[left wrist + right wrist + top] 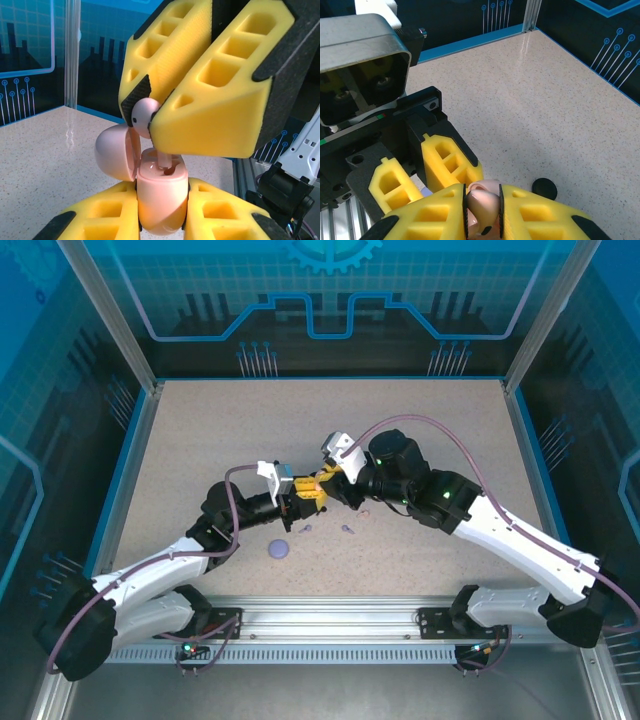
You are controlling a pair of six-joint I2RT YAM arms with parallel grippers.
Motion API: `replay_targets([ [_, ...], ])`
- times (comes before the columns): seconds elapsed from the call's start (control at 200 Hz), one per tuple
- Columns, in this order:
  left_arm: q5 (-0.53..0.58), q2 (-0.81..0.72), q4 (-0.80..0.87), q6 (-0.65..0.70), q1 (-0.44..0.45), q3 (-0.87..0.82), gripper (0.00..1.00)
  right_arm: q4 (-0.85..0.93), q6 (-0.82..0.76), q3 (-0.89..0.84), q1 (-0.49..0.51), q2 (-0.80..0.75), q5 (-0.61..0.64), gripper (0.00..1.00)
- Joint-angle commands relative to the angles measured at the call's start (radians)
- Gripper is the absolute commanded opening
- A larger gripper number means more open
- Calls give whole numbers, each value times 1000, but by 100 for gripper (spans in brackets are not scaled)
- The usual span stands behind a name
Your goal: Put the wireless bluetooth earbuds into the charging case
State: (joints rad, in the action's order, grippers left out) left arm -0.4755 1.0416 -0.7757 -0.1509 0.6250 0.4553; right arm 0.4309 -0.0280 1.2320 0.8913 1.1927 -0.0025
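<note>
Over speckled tabletop (430,430), a pale pink earbud (142,117) is standing stem-down in the open pink case (162,195). Pinching the bud is the right gripper (150,114); the left gripper (162,212) is clamping the case. Insertion seems underway, calling next for a straight push, then release.

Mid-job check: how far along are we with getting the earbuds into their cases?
Nothing looks finished yet. In hand: the left gripper clamps the pink case, lid open, and the right gripper holds a pink earbud with its stem in the case's socket. Left: two lavender earbuds lie loose near the lavender case, and the black case sits untouched on the table.
</note>
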Motion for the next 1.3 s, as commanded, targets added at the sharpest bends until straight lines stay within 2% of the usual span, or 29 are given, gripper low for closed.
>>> replay_targets([
  [0.0,-11,-3,-41,21,8,26,1,19,-15,29,15,8,3,21],
  [0.36,-3,-9,-38,22,8,25,1,75,-20,40,15,11,-43,22],
  [0.535,-6,-9,-38,21,8,24,1,83,-6,58,12,19,-60,27],
  [0.675,-5,-11,-36,24,8,22,1,77,34,92,-1,11,-56,45],
  [0.815,-1,-14,-36,24,8,19,1,74,103,109,-35,-43,-19,59],
  [0.925,5,-17,-39,26,9,15,1,69,177,76,-95,-108,23,70],
  [1.071,22,-31,-47,27,9,2,1,105,312,-5,-218,-167,75,94],
  [1.146,36,-46,-50,30,10,-6,1,147,406,-55,-303,-173,72,100],
  [1.296,56,-86,-53,41,10,-25,1,183,535,-177,-416,-142,55,100],
])
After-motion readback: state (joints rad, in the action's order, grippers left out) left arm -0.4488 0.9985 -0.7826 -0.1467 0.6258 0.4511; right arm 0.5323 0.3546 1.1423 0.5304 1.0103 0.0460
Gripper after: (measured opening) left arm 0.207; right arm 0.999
